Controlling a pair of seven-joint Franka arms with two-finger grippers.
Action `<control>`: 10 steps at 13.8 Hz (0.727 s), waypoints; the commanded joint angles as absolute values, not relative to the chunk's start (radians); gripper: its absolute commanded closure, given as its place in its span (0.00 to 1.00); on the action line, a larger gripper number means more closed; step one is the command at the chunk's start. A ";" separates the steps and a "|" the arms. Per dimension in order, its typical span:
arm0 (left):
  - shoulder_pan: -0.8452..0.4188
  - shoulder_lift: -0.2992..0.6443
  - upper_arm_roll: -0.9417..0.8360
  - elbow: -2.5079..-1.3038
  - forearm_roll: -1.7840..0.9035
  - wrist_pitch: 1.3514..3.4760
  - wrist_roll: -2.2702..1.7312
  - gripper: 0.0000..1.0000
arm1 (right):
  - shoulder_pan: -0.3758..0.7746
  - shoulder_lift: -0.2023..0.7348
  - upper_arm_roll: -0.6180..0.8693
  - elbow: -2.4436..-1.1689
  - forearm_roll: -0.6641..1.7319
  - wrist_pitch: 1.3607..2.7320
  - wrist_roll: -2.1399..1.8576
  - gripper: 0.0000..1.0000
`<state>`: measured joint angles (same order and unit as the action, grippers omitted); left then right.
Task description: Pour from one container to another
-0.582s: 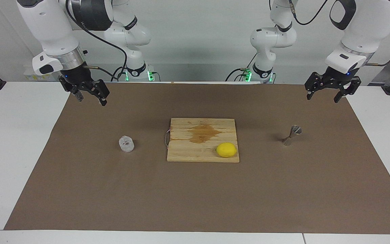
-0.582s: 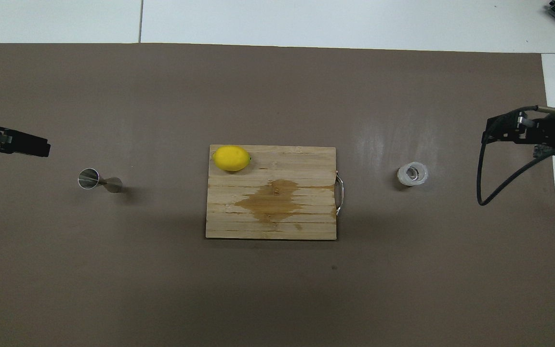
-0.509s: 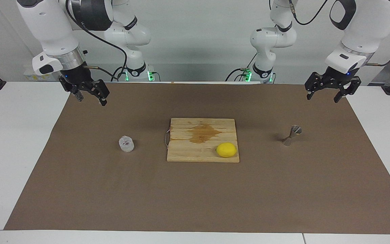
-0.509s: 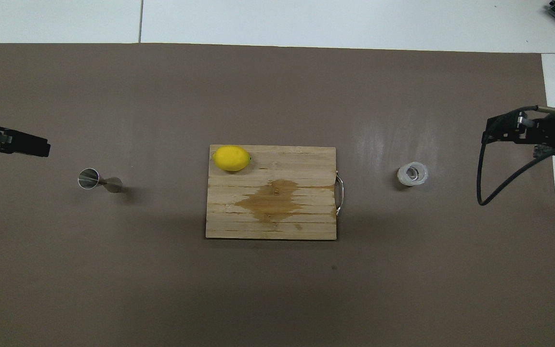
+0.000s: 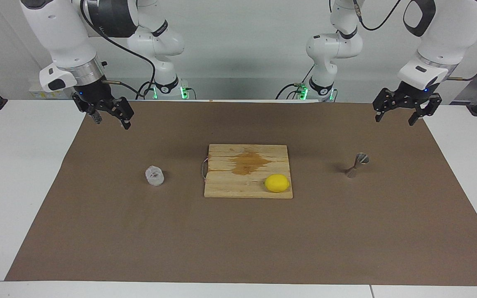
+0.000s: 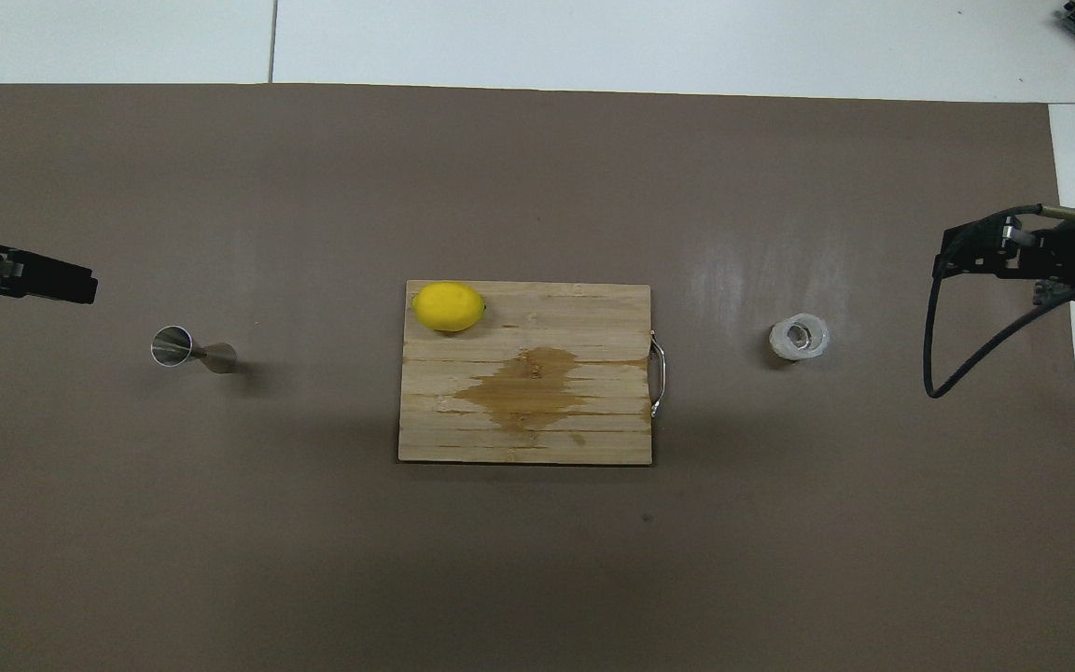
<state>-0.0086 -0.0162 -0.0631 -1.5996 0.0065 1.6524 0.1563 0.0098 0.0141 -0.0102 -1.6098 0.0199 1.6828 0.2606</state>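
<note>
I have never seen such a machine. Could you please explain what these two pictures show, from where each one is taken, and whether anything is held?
These are two white robot arms at a table. One picture faces them from across the table; the other looks down from above their end. On the brown paper mat lies a wooden cutting board with a yellow lemon on it. A small clear bumpy cup stands toward the right arm's end, a shiny steel hourglass jigger toward the left arm's end. The left gripper and right gripper hang open over the mat's corners, holding nothing.

Lemon (image 5: 276, 183) on stained cutting board (image 5: 238, 186)
</note>
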 commanded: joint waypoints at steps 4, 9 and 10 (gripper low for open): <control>-0.029 -0.014 -0.063 -1.609 0.002 1.643 0.138 0.00 | -0.002 0.003 -0.003 -1.621 0.035 1.677 0.267 0.00; 0.030 0.002 -0.055 -1.608 -0.075 1.623 0.020 0.00 | -0.002 0.003 -0.003 -1.620 0.035 1.677 0.267 0.00; 0.079 0.017 -0.055 -1.606 -0.134 1.605 -0.026 0.00 | -0.002 0.003 -0.003 -1.620 0.035 1.677 0.267 0.00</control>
